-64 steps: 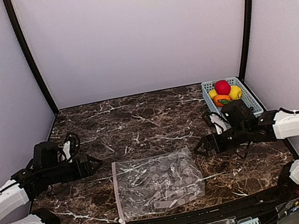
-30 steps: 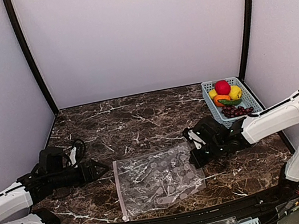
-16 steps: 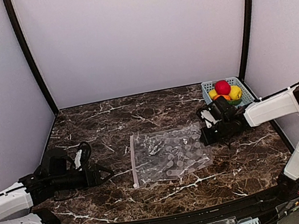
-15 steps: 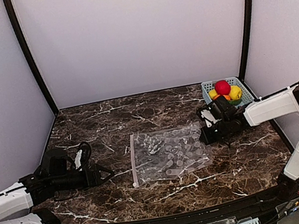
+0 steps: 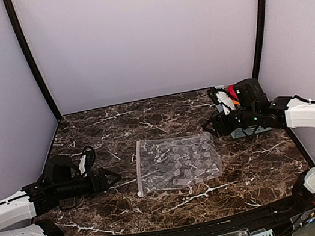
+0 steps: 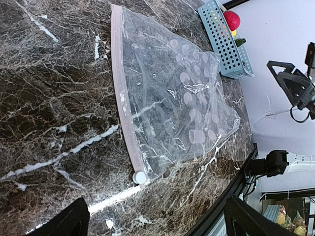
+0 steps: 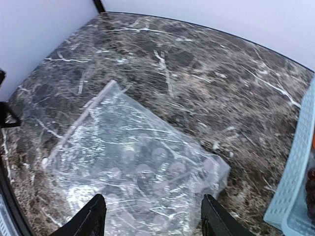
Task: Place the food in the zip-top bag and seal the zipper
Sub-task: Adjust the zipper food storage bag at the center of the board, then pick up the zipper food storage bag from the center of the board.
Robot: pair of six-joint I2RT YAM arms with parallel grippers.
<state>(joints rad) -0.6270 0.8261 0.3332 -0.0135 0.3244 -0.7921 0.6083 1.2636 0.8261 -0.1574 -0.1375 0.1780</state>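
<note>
Beside the clear dotted plastic bag [image 5: 177, 162], left tool [image 6: 157, 219] and right tool [image 7: 155, 219] gape empty; only the left wrist view clearly shows the red apple [image 6: 232, 19] in the blue slatted basket [image 6: 224, 42].

My brown marbled table [image 5: 146, 120] carries the clear zip-top bag [image 5: 180, 161], flat near its middle, zipper [image 5: 138, 169] toward my left, and a light-blue basket [image 6: 227, 45] at the far right.
</note>
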